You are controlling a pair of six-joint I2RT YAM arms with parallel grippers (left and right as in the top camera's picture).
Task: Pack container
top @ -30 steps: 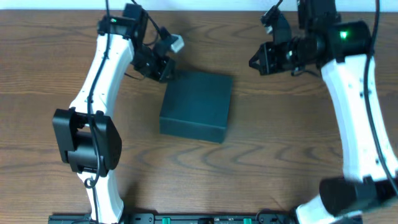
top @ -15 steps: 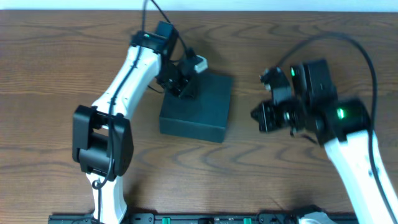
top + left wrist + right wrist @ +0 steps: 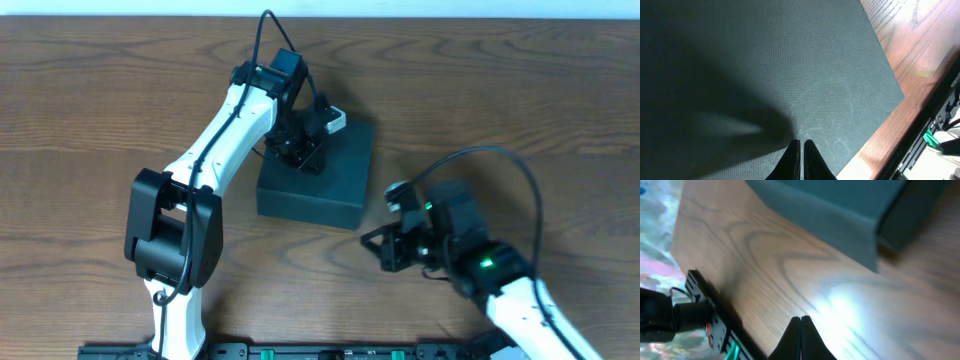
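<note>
On the wooden table (image 3: 80, 120), near its middle, the container (image 3: 335, 190) is being shown lying flat with its lid closed, its sides turned slightly askew to the table edge. Over the middle of the lid the left gripper (image 3: 305, 155) is being held, pointing down at the dark surface. Seen from the left wrist, the left gripper (image 3: 801, 146) is being shown with its two fingers pressed together and nothing between them. The tips are being held right at the matte lid of the container (image 3: 765, 65), though whether they touch it cannot be told. A strip of the table (image 3: 905, 45) is being shown past the box's corner. To the near right of the box, apart from it, the right gripper (image 3: 385, 250) is being held low over bare wood, aimed toward the left. From the right wrist, the right gripper (image 3: 801, 322) is being shown with its fingers together and empty above the table (image 3: 765, 265), while a corner of the container (image 3: 840, 215) is being shown ahead of it, blurred.
</note>
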